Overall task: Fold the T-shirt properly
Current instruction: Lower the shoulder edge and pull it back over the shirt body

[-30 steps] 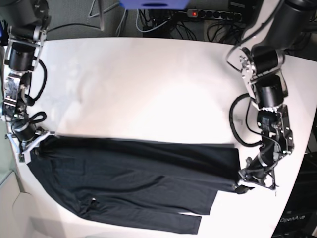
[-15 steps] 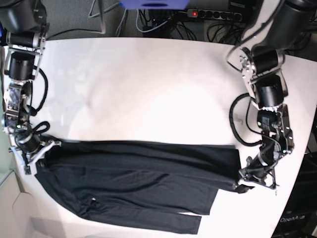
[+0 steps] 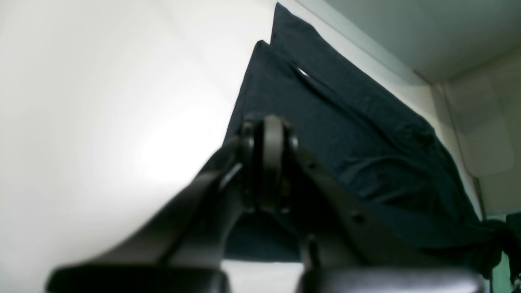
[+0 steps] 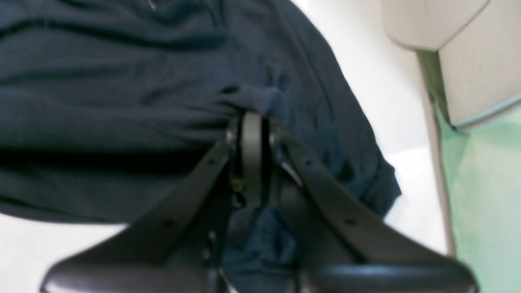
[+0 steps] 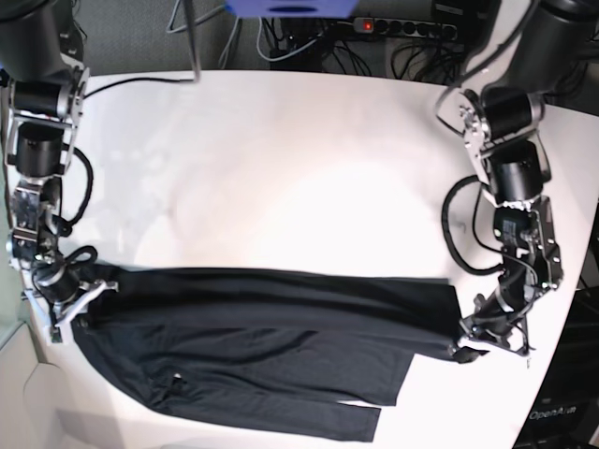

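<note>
Both fingers pinch the shirt (image 5: 253, 346): left fingers (image 5: 465, 339), right fingers (image 5: 77, 301). Uneven pulling could slip thin fabric free.

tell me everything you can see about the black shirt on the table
The T-shirt is black, thin soft knit, long-sleeved. It lies folded lengthwise in a long band across the near part of the white table, a sleeve layer sticking out underneath. The left end effector pinches one end and the right end effector the other, bunching the cloth.
</note>
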